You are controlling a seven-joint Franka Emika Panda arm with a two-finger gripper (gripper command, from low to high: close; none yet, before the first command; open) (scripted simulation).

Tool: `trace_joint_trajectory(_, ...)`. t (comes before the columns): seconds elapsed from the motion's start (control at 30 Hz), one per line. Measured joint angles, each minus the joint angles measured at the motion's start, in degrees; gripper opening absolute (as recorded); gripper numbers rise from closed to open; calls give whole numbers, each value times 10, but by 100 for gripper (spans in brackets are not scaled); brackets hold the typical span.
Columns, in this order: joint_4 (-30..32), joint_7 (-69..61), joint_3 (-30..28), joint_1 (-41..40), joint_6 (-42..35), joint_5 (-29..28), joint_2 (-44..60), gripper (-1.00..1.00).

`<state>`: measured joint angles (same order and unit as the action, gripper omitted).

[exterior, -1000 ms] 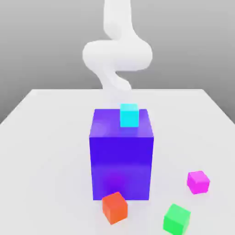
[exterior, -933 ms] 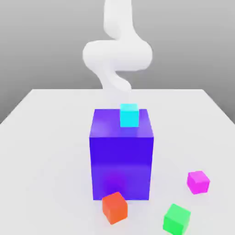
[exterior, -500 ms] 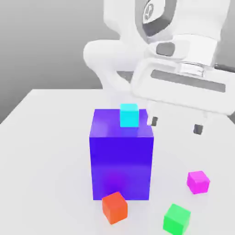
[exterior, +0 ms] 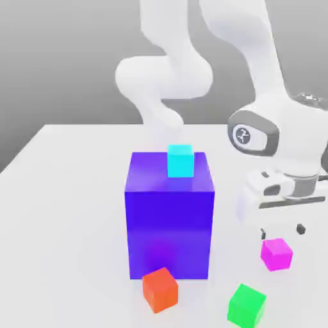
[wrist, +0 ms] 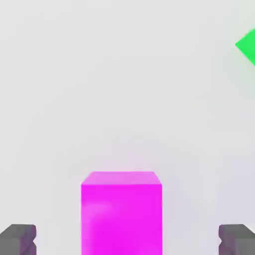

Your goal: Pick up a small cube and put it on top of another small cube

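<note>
- While the white Panda arm [exterior: 256,57] bends down over the exterior view's right side of the table [exterior: 64,211], its gripper [exterior: 280,230] hangs just above the small magenta cube [exterior: 277,254], with a little air between them.
- Seen from the hand view, the magenta cube [wrist: 121,211] sits squarely between the two dark fingertips [wrist: 17,239], one on each side, and neither pad touches it; a clear strip of white table shows on both flanks.
- So the fingers are spread wide apart, well wider than the cube, and they pinch nothing.
- That cube rests flat on the table, near the lower right corner of the big blue-purple block [exterior: 170,218] as the exterior view shows it, but apart from the block.
- On top of the big block, about midway between its near and far edges, a small cyan cube [exterior: 180,160] stands upright.
- A small red-orange cube [exterior: 159,289] lies on the table just in front of the block, turned a bit on its corner.
- A small green cube [exterior: 246,305] lies near the front edge, below and slightly to the exterior view's left of the magenta one; its corner also shows at the edge of the hand view [wrist: 247,46].
- All three loose cubes lie apart from one another.
</note>
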<state>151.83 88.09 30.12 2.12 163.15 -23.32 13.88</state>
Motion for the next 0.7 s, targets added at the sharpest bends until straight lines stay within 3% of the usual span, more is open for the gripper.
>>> trace_joint_trajectory(0.17,-19,66,-101,83,44,-86,65,0)
trace_joint_trajectory(0.2,-23,78,-121,99,53,-101,76,-100)
trace_joint_trajectory(0.43,-23,80,-124,103,55,-103,78,-100)
trace_joint_trajectory(0.7,7,-28,4,5,-7,39,-19,-100)
